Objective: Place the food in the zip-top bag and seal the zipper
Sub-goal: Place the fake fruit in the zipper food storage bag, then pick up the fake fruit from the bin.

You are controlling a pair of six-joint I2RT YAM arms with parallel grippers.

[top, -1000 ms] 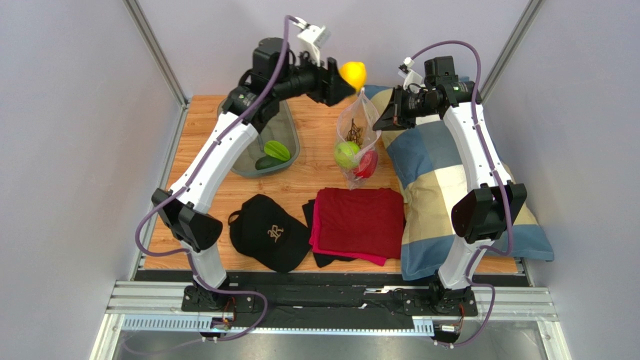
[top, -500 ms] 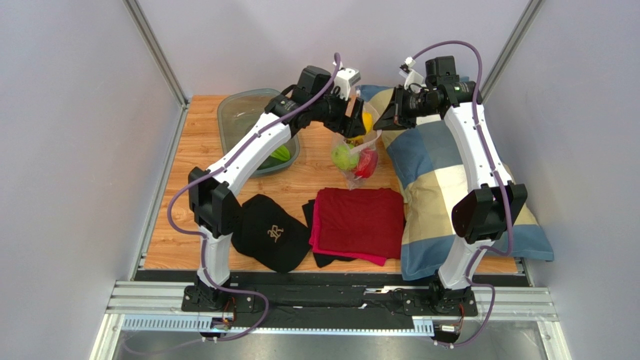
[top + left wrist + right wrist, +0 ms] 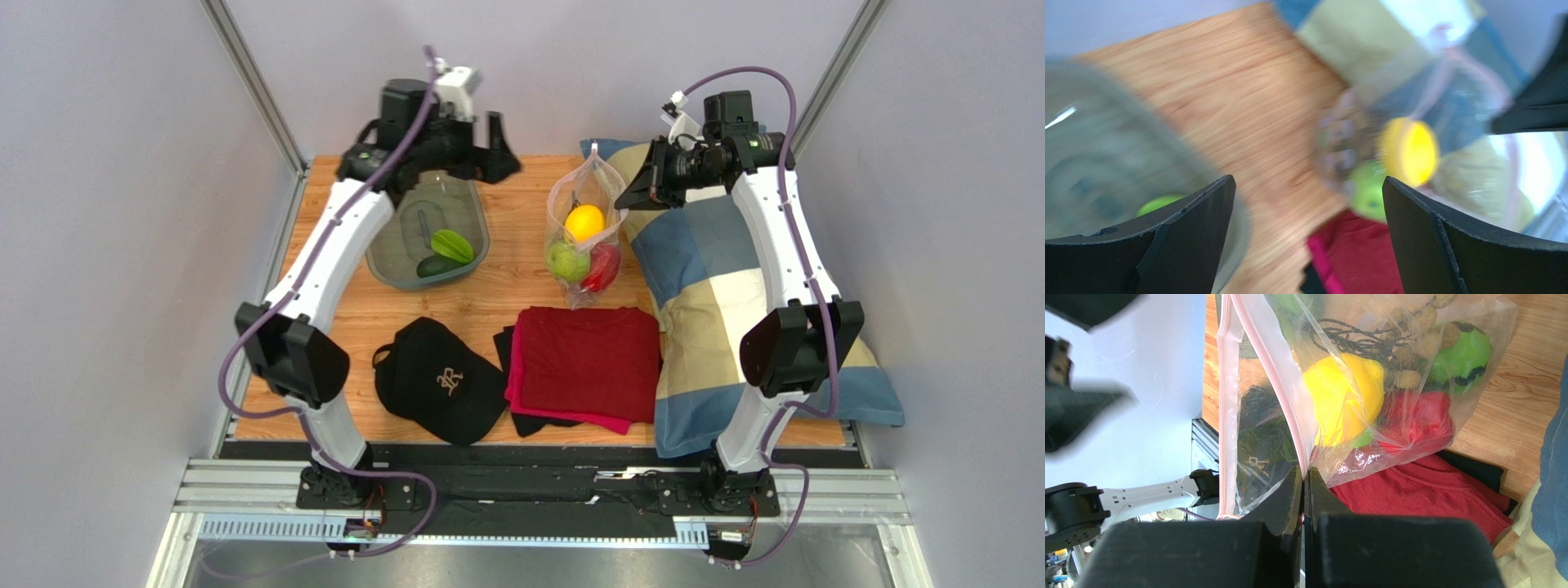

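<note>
Motion blur is smearing the left wrist view: the lemon (image 3: 1408,151) is showing as a yellow blob inside the hazy zip-top bag (image 3: 1468,122), the tray (image 3: 1118,153) dissolving into grey. The right wrist view's top edge is cropping the grape bunch (image 3: 1419,318), and the right fingers (image 3: 1281,505) are covering part of the zipper (image 3: 1227,392).

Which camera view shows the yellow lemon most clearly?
The right wrist view: the yellow lemon is large and sharp there, inside the zip-top bag beside the red pepper. The top external view shows it small through the plastic; the left wrist view shows it blurred.
</note>
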